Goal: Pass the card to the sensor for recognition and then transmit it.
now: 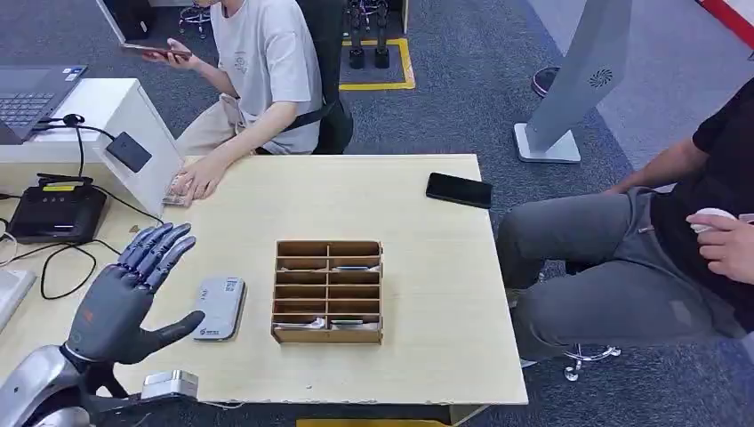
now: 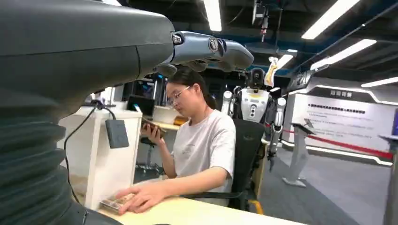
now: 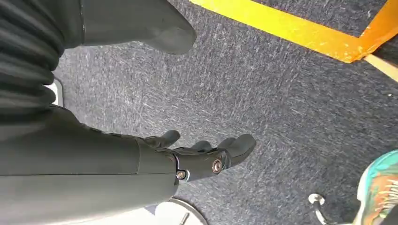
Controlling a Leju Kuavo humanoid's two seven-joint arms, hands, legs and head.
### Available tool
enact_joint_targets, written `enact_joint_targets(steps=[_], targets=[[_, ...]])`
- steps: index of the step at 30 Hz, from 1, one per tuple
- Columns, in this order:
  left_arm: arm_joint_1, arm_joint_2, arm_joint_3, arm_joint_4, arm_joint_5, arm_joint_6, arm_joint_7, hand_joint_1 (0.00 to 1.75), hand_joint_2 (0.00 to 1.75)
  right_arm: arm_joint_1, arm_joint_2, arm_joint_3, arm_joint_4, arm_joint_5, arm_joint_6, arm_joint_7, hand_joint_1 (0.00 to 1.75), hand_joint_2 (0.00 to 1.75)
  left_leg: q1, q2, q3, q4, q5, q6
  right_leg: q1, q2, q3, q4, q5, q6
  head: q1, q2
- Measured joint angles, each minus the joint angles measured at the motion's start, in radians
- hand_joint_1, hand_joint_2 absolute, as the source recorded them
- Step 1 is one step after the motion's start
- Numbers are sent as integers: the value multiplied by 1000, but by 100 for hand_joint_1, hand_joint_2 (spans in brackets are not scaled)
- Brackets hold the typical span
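Pale wood table (image 1: 427,267), brown organizer (image 1: 328,291), black phone (image 1: 459,189).

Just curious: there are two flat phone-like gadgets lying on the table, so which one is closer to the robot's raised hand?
The grey device, lying just beside the open left hand. The black phone lies at the table's far right edge, beyond the wooden organizer.

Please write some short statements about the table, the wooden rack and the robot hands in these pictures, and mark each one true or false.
1. The left robot hand holds a card. False: it is open above the table and holds nothing.
2. The black phone lies on the table. True.
3. The wooden rack stands on the floor. False: it stands on the table.
4. A grey device lies between the left robot hand and the rack. True.
5. The right robot hand hangs over the carpet. True.
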Motion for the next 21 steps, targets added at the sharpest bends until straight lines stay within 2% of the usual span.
enact_joint_targets(steps=[2, 5, 10, 21], targets=[[0, -1, -34, 3, -74, 15, 29, 0, 175, -1, 0, 0, 3, -1, 0, 1, 0, 175, 0, 0, 0, 0, 0, 0, 0, 0, 0, 0, 0, 0, 0, 0], [-6, -2, -100, 21, -125, 27, 68, 0, 175, -2, 2, 0, 5, -13, 5, 2, 0, 175, 0, 0, 0, 0, 0, 0, 0, 0, 0, 0, 0, 0, 0, 0], [-20, 1, -189, 58, -135, 38, 101, 0, 175, -4, 2, 0, 9, -17, 9, 7, 0, 175, 0, 0, 0, 0, 0, 0, 0, 0, 0, 0, 0, 0, 0, 0], [-44, -10, -246, 116, -135, 26, 136, 0, 175, -5, 4, 9, 12, -17, 9, 12, 0, 175, 0, 0, 0, 0, 0, 0, 0, 0, 0, 0, 0, 0, 0, 0]])
